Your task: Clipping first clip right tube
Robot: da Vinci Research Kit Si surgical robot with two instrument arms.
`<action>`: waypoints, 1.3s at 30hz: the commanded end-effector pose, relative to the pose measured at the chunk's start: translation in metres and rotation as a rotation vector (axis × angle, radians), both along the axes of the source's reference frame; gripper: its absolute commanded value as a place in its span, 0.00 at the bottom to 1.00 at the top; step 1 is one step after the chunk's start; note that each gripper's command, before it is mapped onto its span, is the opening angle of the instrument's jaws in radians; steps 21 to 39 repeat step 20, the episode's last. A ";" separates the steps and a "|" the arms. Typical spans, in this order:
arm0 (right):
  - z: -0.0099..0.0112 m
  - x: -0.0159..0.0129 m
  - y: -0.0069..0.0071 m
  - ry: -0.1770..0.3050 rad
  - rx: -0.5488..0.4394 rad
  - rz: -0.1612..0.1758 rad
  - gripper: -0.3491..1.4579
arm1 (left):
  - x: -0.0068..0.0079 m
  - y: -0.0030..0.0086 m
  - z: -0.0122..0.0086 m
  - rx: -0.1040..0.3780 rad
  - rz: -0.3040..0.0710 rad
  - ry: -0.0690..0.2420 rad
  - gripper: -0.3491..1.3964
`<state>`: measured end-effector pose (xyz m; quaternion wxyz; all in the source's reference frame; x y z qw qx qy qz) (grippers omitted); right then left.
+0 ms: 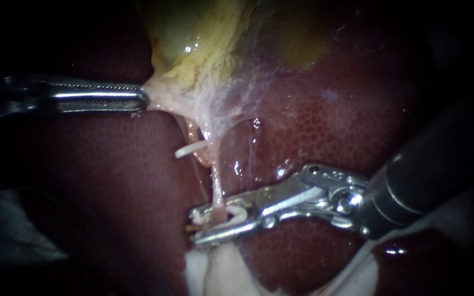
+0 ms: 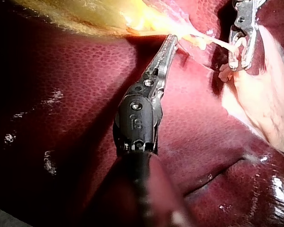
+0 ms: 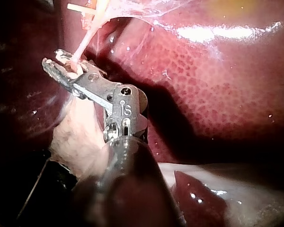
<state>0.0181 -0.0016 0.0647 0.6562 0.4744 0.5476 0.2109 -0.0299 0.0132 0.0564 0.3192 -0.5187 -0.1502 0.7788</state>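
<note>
A thin pale tube [image 1: 215, 186] runs down from the yellowish gallbladder [image 1: 193, 44] over the dark red liver [image 1: 330, 120]. My right instrument [image 1: 204, 225] comes in from the right. Its jaws stand either side of the tube's lower end and hold a white clip [image 1: 236, 214] around it. The right wrist view shows the same tube [image 3: 85, 40] running in between the jaws of my right instrument [image 3: 57, 66]. My left instrument [image 1: 141, 100] enters from the left, jaws shut on the gallbladder's lower edge and pulling it left. In the left wrist view, the left instrument [image 2: 172, 40] shows this same hold.
A second white clip [image 1: 186, 149] sits on a pale strand up and left of the tube. Whitish tissue [image 1: 220, 271] lies just under the right instrument's jaws. Thin webby membrane [image 1: 248, 93] spreads from the gallbladder over the liver.
</note>
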 end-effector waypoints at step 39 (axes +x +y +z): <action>0.0000 -0.0003 -0.0003 -0.025 0.061 -0.002 0.00 | -0.0001 0.0000 0.0000 0.000 -0.001 0.001 0.00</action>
